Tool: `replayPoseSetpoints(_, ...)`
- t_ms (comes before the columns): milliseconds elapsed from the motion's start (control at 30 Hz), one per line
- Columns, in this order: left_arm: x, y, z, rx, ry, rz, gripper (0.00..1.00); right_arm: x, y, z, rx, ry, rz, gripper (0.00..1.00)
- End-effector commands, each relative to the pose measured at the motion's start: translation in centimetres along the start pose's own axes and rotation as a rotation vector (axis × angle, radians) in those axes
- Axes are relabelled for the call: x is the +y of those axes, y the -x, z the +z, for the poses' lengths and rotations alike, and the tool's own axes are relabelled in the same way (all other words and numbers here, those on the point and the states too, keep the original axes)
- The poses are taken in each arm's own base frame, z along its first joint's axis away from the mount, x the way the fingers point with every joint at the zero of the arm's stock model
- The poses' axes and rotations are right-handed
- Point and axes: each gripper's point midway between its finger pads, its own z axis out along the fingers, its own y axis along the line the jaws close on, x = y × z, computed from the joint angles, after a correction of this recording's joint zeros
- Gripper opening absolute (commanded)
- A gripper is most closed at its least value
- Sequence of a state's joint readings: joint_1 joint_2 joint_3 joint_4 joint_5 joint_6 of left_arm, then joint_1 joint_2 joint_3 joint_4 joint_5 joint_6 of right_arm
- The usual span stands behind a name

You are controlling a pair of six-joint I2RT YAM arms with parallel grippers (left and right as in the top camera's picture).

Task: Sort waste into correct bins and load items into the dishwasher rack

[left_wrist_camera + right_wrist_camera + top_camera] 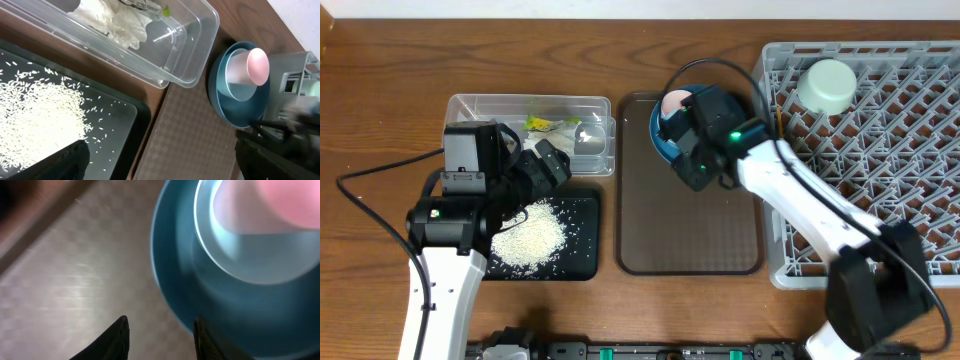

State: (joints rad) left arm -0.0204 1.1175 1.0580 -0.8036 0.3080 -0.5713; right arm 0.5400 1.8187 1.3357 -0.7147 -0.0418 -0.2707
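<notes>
At the far left, our left hand (pixel 548 166) hangs with its fingers spread as wide as they go and nothing between them. Directly under it lies the black tray (pixel 582 262), carrying a heap of rice grains (pixel 528 240) with a few strays scattered around the heap. Just beyond that hand's fingertips sits the clear tub (pixel 470 104), and in it we see the crumpled tissue (pixel 115 22) and the yellow-green wrapper (pixel 542 125). We judge the waste sorting to be done, or nearly so, since we spot no rubbish loose on the worktop (pixel 380 100). Moving right, the brown serving tray (pixel 690 220) lies between the two hands, bare over most of its surface. Our right hand (pixel 160 337) hovers low over its far end with the fingers partly apart and holding nothing. One finger is over the tray and the other over the edge of the blue plate (pixel 235 107), so the plate's rim runs across the gap. On the plate, just ahead of this hand, sits the pale-blue bowl (pixel 240 85), and the pink cup (pixel 257 65) rests in it. To the right of this hand stands the grey rack (pixel 880 150), and the only things we can see in it are the mint-green bowl (pixel 827 86), well beyond the fingers, and the chopsticks. So loading has only begun: the mint-green bowl and the chopsticks are in, and the plate, small bowl and cup remain to be moved. The chopsticks show as a thin orange-yellow line at the left edge of the rack.
</notes>
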Motion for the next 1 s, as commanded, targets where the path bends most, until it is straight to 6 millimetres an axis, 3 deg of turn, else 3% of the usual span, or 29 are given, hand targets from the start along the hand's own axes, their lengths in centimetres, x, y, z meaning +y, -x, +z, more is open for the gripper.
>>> replayPoseSetpoints(0,0.0,0.4,-0.2,-0.012,0.002,0.012,0.96,-0.9,-0.7,2.1,0.069,-0.109,-0.083,0.41)
replayPoseSetpoints(267,0.0,0.4,-0.2,-0.012,0.002,0.012,0.96,-1.3,-2.1,4.9,0.140,-0.140,-0.097,0.40)
replayPoseSetpoints(433,0.0,0.4,-0.2,-0.012,0.002,0.012,0.96,-0.9,-2.4,5.1,0.150,-0.126,-0.065,0.26)
replayPoseSetpoints(967,0.0,0.4,-0.2,-0.012,0.002,0.012,0.96,7.7,-3.9,4.7,0.221,0.137,-0.083,0.25)
